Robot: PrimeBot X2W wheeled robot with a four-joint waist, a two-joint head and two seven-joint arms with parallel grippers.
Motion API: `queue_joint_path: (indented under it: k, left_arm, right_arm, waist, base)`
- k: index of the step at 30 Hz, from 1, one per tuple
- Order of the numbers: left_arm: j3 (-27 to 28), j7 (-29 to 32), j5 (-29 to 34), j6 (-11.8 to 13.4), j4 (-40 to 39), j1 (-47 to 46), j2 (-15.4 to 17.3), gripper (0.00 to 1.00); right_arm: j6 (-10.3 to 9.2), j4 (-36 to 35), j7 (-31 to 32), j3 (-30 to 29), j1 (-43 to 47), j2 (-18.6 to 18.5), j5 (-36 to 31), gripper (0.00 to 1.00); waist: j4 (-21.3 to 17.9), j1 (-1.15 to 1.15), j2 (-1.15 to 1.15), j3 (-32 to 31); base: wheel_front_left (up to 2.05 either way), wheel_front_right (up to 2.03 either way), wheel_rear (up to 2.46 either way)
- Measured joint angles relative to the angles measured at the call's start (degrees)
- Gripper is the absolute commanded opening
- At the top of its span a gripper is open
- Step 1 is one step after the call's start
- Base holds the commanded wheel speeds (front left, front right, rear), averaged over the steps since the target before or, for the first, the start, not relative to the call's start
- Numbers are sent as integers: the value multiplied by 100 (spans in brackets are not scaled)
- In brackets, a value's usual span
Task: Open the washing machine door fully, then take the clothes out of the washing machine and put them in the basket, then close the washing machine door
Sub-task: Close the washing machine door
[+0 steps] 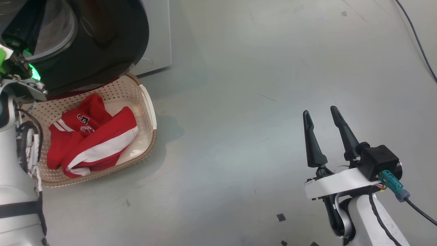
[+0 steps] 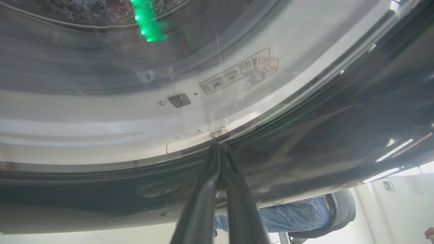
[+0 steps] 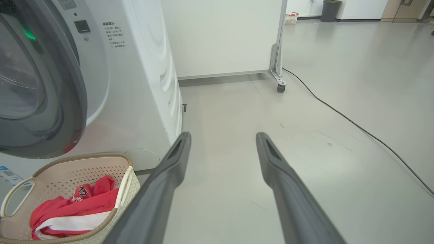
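Note:
The glossy black washing machine door hangs over the far end of the basket, close in front of the white washing machine. Red clothes with white stripes lie inside the cream basket. In the left wrist view my left gripper is shut and holds nothing. Its tips rest against the door where the black ring meets the glass bowl. My right gripper stands open and empty over bare floor, well to the right of the basket. In the right wrist view the right gripper points past the machine's corner.
A person in jeans sits beyond the door's edge. A black cable runs across the grey floor on the right. A wheeled partition stands behind the machine. A bin and a small basket stand far back.

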Motion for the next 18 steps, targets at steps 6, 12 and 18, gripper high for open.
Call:
queue_joint_path:
  k: [6,12,18]
  left_arm:
    - [-29,1,-63,0,-34,3,-103,0]
    - [77,-31,-258,0,-171,194,-244,0]
    - [260,-102,-431,0,-358,744,-376,0]
  right_arm:
    - [-36,-65,0,-88,-14,2,-8,100]
    - [-36,-65,-1,-175,-15,-4,-59,100]
    - [-35,-60,-1,-242,-17,-62,-140,100]
  waist:
    - [167,0,0,2]
    - [404,0,0,-38]
    - [689,0,0,-127]
  base:
    - [0,0,0]
    - [0,0,0]
    - [0,0,0]
